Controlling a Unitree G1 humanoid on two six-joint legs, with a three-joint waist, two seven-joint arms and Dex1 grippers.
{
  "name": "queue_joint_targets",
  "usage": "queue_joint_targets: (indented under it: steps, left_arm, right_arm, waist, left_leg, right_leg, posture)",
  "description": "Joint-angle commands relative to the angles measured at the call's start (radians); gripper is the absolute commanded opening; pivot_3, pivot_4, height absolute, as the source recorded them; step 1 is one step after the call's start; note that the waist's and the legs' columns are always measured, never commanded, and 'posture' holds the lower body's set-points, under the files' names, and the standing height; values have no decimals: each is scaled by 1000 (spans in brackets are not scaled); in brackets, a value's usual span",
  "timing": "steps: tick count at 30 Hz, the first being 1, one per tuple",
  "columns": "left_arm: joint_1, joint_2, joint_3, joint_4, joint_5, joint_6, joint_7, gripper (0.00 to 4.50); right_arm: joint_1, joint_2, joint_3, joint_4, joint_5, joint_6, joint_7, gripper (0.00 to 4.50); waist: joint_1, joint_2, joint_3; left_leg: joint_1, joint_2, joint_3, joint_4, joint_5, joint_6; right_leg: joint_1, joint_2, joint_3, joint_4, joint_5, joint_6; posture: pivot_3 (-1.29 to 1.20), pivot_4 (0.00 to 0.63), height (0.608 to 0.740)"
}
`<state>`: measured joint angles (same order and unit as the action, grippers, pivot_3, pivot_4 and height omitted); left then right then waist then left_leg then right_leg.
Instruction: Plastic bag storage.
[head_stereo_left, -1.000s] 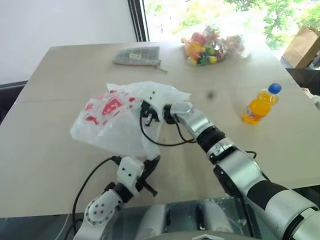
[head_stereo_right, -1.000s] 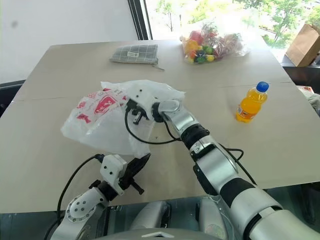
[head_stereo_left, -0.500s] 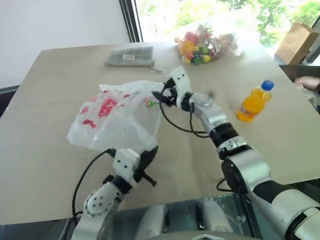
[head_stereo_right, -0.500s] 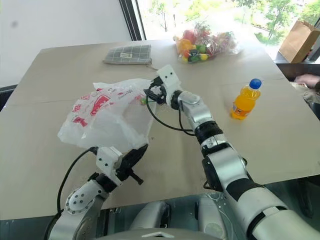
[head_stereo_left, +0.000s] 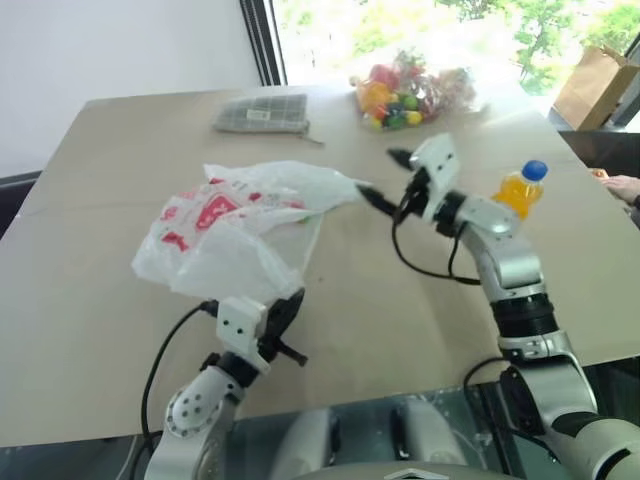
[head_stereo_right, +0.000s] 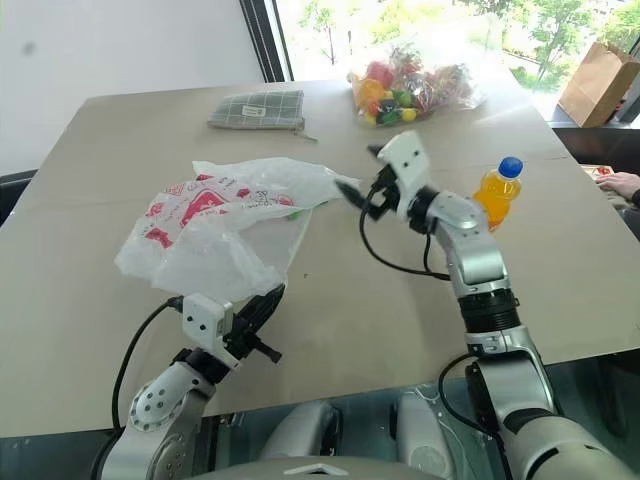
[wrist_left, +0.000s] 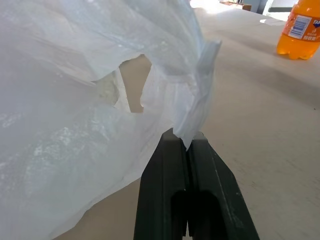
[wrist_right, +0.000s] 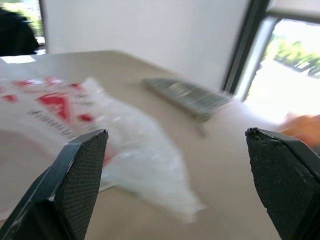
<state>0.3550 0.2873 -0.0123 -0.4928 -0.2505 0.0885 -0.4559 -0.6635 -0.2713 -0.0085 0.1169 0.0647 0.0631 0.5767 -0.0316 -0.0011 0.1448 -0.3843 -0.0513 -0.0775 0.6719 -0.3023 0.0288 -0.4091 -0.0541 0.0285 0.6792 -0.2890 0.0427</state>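
The white crinkly plastic bag (head_stereo_left: 235, 225) with red print lies bunched on the table's left half, one pointed corner stretched to the right. My left gripper (head_stereo_left: 286, 308) sits at the bag's near edge, shut on a fold of the plastic (wrist_left: 192, 120) that rises from between its fingertips. To the right of the bag and above the table, my right gripper (head_stereo_left: 386, 178) stands wide open with nothing between its fingers (wrist_right: 82, 165). Its lower finger is close to the bag's pointed corner.
An orange bottle (head_stereo_left: 520, 192) with a blue cap stands just behind my right wrist. A grey checked pouch (head_stereo_left: 262, 112) and a clear bag of colourful items (head_stereo_left: 410, 88) lie at the far edge. A brown paper bag (head_stereo_left: 590, 85) and a person's hand (head_stereo_left: 622, 186) are off to the right.
My right gripper opened, let go of the bag and swung right and upward, away from it. The bag's corner now trails to the right. The left gripper stays shut on the bag.
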Motion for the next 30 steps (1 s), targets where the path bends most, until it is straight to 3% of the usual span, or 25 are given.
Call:
queue_joint_targets:
  steps: [1,8,12,21,29,30]
  left_arm:
    - [-1,2,-13,1,13,-29,-3,0]
    - [-4,6,-20,26,16,-47,-19,0]
    - [-8,9,-32,35,25,-54,-23,0]
    - [-19,17,-39,57,37,-72,-35,0]
    - [-20,28,-30,62,35,-87,-37,0]
    - [-22,28,-26,61,32,-87,-34,0]
  right_arm:
    - [63,-49,-123,-63,-71,-97,-194,4452]
    - [246,-61,-218,-255,-165,-106,-412,4486]
    - [299,22,-271,-293,-86,49,-495,4486]
    - [301,122,-292,-305,76,330,-531,4486]
    - [281,108,-282,-324,109,377,-549,4486]
    - [264,94,-241,-331,124,380,-494,4230]
  waist:
    - [4,-1,0]
    - [8,0,-1]
    - [10,0,-1]
    - [13,0,-1]
    - [13,0,-1]
    - [13,0,-1]
  left_leg:
    - [0,0,0,0,0,0]
    - [1,2,3,-1,0,0]
    - [2,2,3,-1,0,0]
    - [3,2,3,-1,0,0]
    - [3,2,3,-1,0,0]
    - [2,2,3,-1,0,0]
  right_leg:
    - [0,0,0,0,0,0]
    - [0,2,3,1,0,0]
    - [1,2,4,1,0,0]
    - [1,2,4,1,0,0]
    - [1,2,4,1,0,0]
    - [1,2,4,1,0,0]
  posture:
    - [0,150,740]
    - [0,150,740]
    - [0,150,740]
    - [0,150,740]
    - [0,150,740]
    - [0,150,740]
